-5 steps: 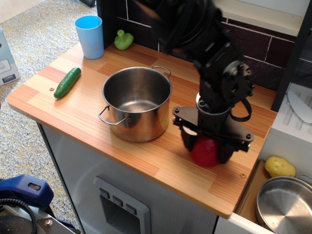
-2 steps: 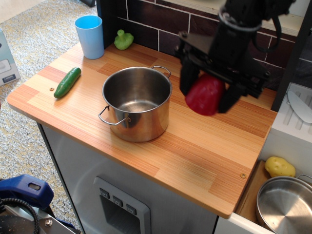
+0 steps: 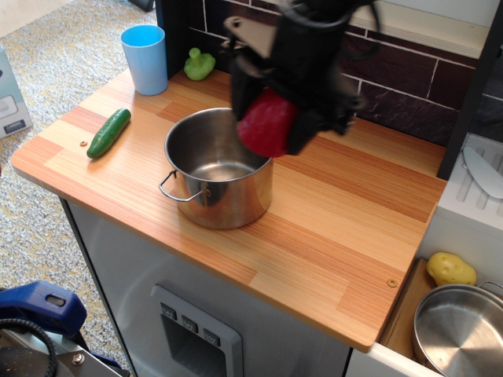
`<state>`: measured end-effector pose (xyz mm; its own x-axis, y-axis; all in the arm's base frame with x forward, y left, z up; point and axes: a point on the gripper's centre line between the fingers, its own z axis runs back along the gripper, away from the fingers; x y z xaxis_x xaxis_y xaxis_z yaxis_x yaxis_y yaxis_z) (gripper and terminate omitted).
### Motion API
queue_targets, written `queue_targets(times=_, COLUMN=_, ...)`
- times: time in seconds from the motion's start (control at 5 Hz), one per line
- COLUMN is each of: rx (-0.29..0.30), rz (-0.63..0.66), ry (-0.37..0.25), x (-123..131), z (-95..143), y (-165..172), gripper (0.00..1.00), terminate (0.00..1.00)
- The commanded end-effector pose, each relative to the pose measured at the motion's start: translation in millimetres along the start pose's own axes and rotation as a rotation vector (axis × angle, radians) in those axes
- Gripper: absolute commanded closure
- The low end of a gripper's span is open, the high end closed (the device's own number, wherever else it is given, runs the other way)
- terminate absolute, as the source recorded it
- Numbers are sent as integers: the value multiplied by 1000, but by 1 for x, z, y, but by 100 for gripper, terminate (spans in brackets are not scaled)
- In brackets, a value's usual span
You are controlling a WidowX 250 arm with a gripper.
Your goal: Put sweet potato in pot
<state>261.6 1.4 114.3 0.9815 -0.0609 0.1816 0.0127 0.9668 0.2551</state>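
The sweet potato is a glossy red dome-shaped toy. My gripper is shut on it and holds it in the air over the right rim of the pot. The black fingers flank it on both sides. The pot is a tall shiny steel pot with wire loop handles, standing in the middle of the wooden counter. Its inside looks empty. The gripper hides the pot's far right rim and handle.
A green cucumber lies at the counter's left. A blue cup and a small green toy stand at the back left. A shallower steel pot and a yellow potato sit low at the right.
My gripper has lifted the sweet potato off the counter at the right, carried it up and then left, and it now hangs over the pot's right rim.
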Motion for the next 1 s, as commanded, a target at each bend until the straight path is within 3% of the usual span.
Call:
queue_targets(times=0.0, rx=3, rz=-49, ry=-139, x=5, z=-7, y=35, gripper=100, terminate=0)
queue_targets(times=0.2, rx=-15, rz=-84, ry=-226, x=5, z=-18, y=39, gripper=0, terminate=0)
queue_targets(times=0.6, rx=-15, rz=-84, ry=-226, x=5, z=-18, y=39, gripper=0, terminate=0)
queue_targets(times=0.8, rx=-15, rz=-84, ry=-226, x=5, z=-18, y=39, gripper=0, terminate=100)
